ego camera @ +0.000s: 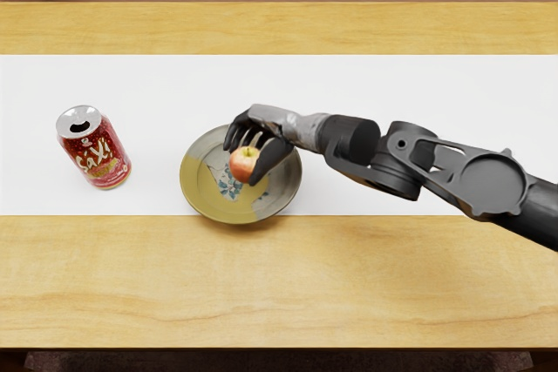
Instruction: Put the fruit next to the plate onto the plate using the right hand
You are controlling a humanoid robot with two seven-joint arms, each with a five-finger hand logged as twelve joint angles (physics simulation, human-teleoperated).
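One arm shows in the head view: the right arm (453,176), dark grey and jointed, comes in from the right edge and reaches leftward across the table (279,276). Its right hand (261,132) sits over the upper part of the one plate (196,189), a round olive-gold dish with a small floral pattern in its centre. The hand is closed around a single apple (244,163), red and yellow. The dark fingers (234,135) curl down over the fruit's top and left side, and the thumb (268,161) presses its right side. The apple lies within the plate's outline, near its middle. Whether it rests on the dish or hangs just above it cannot be told.

One red soda can (94,150) stands to the left, well apart from the plate, leaning slightly, with its open silver top facing up. Plate and can both sit on a white runner (436,84) that crosses the light wooden tabletop from side to side.
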